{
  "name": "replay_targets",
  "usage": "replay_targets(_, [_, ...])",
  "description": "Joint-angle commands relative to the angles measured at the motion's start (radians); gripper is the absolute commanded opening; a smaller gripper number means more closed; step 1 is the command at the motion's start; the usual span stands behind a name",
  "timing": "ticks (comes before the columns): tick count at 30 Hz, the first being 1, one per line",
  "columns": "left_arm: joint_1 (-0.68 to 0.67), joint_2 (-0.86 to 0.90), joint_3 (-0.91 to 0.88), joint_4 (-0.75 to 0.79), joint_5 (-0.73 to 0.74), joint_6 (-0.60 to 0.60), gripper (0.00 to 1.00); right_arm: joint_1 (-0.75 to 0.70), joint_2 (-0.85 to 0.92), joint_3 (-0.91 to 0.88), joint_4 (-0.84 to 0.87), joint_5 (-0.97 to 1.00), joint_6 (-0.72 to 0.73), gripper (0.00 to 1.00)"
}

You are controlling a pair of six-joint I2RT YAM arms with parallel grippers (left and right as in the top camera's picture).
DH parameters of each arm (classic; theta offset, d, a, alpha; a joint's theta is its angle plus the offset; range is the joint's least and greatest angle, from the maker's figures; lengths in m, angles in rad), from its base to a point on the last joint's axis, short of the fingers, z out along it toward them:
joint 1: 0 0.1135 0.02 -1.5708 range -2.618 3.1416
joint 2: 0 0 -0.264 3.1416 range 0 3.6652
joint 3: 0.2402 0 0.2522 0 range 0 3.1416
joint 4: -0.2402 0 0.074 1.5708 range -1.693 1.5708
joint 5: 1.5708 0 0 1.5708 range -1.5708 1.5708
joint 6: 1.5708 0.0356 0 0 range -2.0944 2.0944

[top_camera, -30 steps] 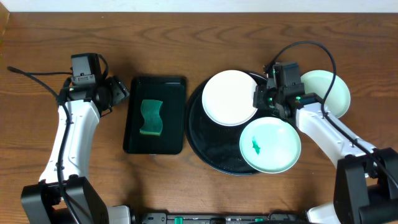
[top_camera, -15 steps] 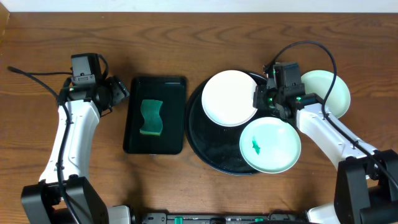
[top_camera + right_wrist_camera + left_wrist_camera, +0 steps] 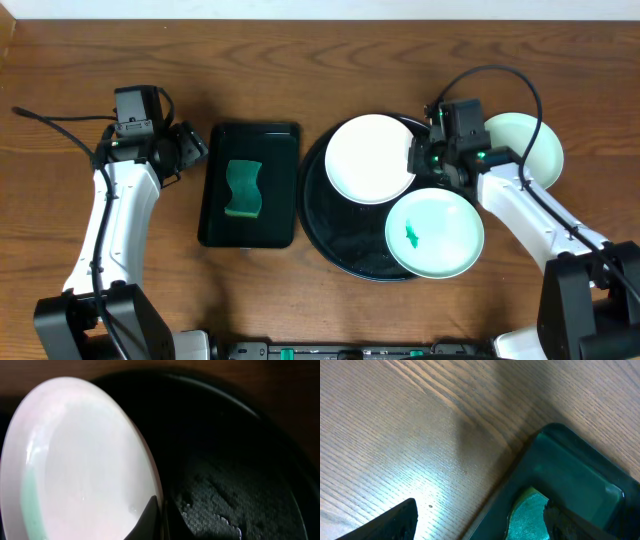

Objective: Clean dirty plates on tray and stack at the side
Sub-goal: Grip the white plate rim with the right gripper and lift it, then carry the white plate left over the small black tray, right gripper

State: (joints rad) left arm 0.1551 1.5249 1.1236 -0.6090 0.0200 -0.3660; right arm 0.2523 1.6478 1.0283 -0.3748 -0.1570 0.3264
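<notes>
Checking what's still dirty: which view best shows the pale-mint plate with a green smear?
Overhead: the whole smeared pale-mint plate shows on the round black tray. Neither wrist view shows it; the right sees a white plate.

Green wavy-edged sponge (image 3: 243,190) lying near the middle of a small rectangular black tray (image 3: 277,205), set on a brown wood-grain table (image 3: 300,70).

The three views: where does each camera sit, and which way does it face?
Overhead: above the table, facing straight down; both arms show.
Left wrist: low over wood, facing the sponge tray; open left gripper shows.
Right wrist: facing the white plate and round tray; right gripper pinches the plate's rim.
Shared: overhead and right wrist both show that plate.
</notes>
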Motion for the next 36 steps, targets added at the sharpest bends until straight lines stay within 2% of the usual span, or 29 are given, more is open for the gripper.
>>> replay_targets(1, [0.001,-0.005,0.014,-0.003,-0.003,0.002,0.81,-0.008,-0.021,0.118,-0.046,0.003,0.018,0.01])
replay_targets(8, [0.001,-0.005,0.014,-0.003,-0.003,0.002,0.81,0.019,-0.020,0.280,-0.147,0.037,0.018,0.01])
replay_targets(14, [0.001,-0.005,0.014,-0.003,-0.003,0.002,0.81,0.111,-0.016,0.349,-0.149,0.140,0.019,0.01])
replay_targets(22, [0.001,-0.005,0.014,-0.003,-0.003,0.002,0.81,0.240,0.026,0.350,-0.050,0.240,0.044,0.01])
replay_targets(36, [0.001,-0.005,0.014,-0.003,-0.003,0.002,0.81,0.415,0.231,0.350,0.154,0.325,0.043,0.01])
